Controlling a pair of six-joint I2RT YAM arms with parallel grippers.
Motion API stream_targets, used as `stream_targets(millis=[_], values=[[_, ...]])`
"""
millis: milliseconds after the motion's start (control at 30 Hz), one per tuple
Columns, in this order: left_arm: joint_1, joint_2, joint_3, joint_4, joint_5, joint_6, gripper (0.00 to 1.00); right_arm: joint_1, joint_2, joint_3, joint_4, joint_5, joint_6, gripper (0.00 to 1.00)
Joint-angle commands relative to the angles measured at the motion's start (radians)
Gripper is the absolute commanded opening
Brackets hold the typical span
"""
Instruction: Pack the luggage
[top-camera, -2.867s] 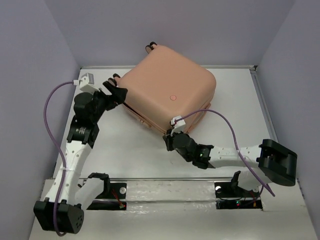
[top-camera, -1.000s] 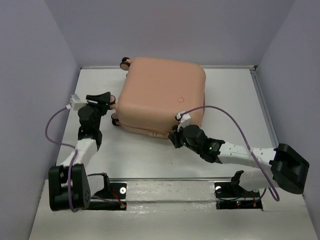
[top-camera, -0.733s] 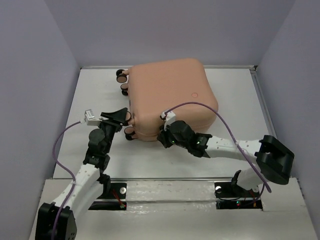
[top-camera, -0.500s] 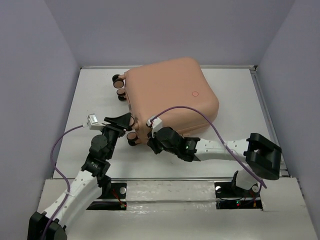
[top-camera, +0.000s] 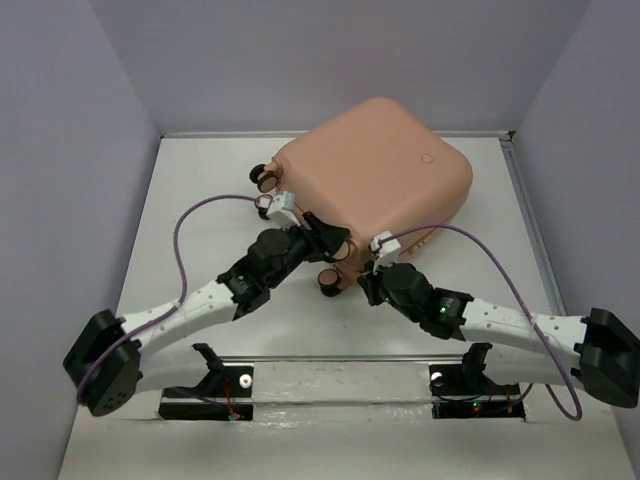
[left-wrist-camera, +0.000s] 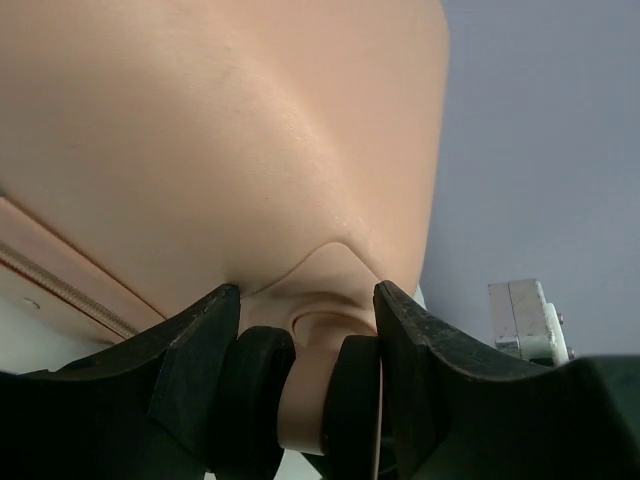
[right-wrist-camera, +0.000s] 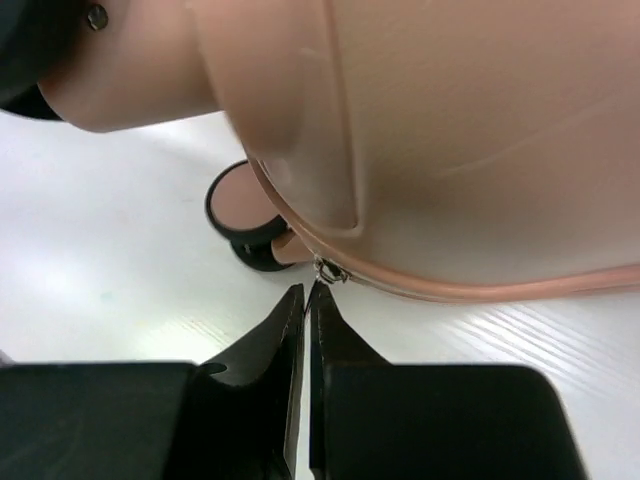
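Overhead and wrist views. The luggage (top-camera: 375, 165), a peach-pink hard-shell case, lies shut on the white worktop (top-camera: 200, 230), set askew in the far half right of centre, with its wheeled end turned toward the left and near side. The left arm reaches in from the near left corner to the case's near wheeled corner. In its wrist view the left pincer (left-wrist-camera: 305, 295) stands partly spread, its black fingers (left-wrist-camera: 195, 350) set against the two outer faces of a double wheel (left-wrist-camera: 265, 395), which it holds between them. The right arm reaches in from the near right to the case's near edge. The right pincer (right-wrist-camera: 307, 292) is drawn in to a thin slit, its tips just below the metal zip slider (right-wrist-camera: 329, 270) on the closed zip seam (right-wrist-camera: 450, 290); whether a pull tab is pinched there cannot be told. A second wheel (right-wrist-camera: 245, 225) rests on the worktop just left of the slider.
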Motion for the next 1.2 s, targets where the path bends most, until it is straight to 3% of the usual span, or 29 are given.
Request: stream_targets(millis=[0, 67, 167, 233, 367, 400, 433, 500, 533, 633, 733, 800, 1000, 1167], values=[[-0.084, 0.254, 0.291, 0.055, 0.225, 0.102, 0.06, 0.053, -0.15, -0.062, 0.227, -0.074, 0.092, 0.07], [-0.092, 0.363, 0.417, 0.049, 0.297, 0.099, 0.06, 0.053, -0.174, -0.125, 0.285, 0.009, 0.118, 0.07], [-0.098, 0.451, 0.526, 0.01, 0.384, 0.079, 0.06, 0.053, -0.188, -0.217, 0.507, 0.046, 0.115, 0.07], [-0.098, 0.457, 0.569, -0.041, 0.382, 0.104, 0.06, 0.053, -0.171, -0.261, 0.686, 0.066, 0.112, 0.07], [-0.098, 0.469, 0.702, -0.218, 0.398, 0.176, 0.06, 0.053, -0.093, -0.242, 0.761, 0.055, 0.08, 0.07], [-0.098, 0.462, 0.712, -0.25, 0.427, 0.182, 0.1, 0.053, -0.077, -0.249, 0.826, 0.058, 0.069, 0.07], [-0.098, 0.456, 0.735, -0.278, 0.435, 0.215, 0.32, 0.053, -0.057, -0.258, 0.867, 0.089, 0.049, 0.07], [-0.089, 0.423, 0.773, -0.374, 0.412, 0.281, 0.57, 0.053, -0.008, -0.275, 0.931, 0.123, 0.037, 0.07], [-0.075, 0.397, 0.787, -0.477, 0.342, 0.311, 0.78, 0.053, -0.008, -0.281, 0.916, 0.144, 0.049, 0.07], [0.069, 0.237, 0.731, -0.56, 0.277, 0.366, 0.93, 0.053, -0.045, -0.295, 0.863, 0.169, 0.08, 0.07], [0.323, 0.1, 0.636, -0.652, 0.265, 0.427, 0.94, 0.053, -0.089, -0.288, 0.787, 0.163, 0.08, 0.07], [0.464, 0.1, 0.622, -0.719, 0.247, 0.508, 0.94, 0.053, -0.108, -0.292, 0.766, 0.163, 0.075, 0.07], [0.531, 0.213, 0.628, -0.688, 0.248, 0.711, 0.96, 0.053, -0.105, -0.285, 0.737, 0.137, 0.083, 0.07], [0.531, 0.383, 0.764, -0.669, 0.381, 0.899, 0.97, 0.053, -0.083, -0.281, 0.734, 0.123, 0.089, 0.07]])
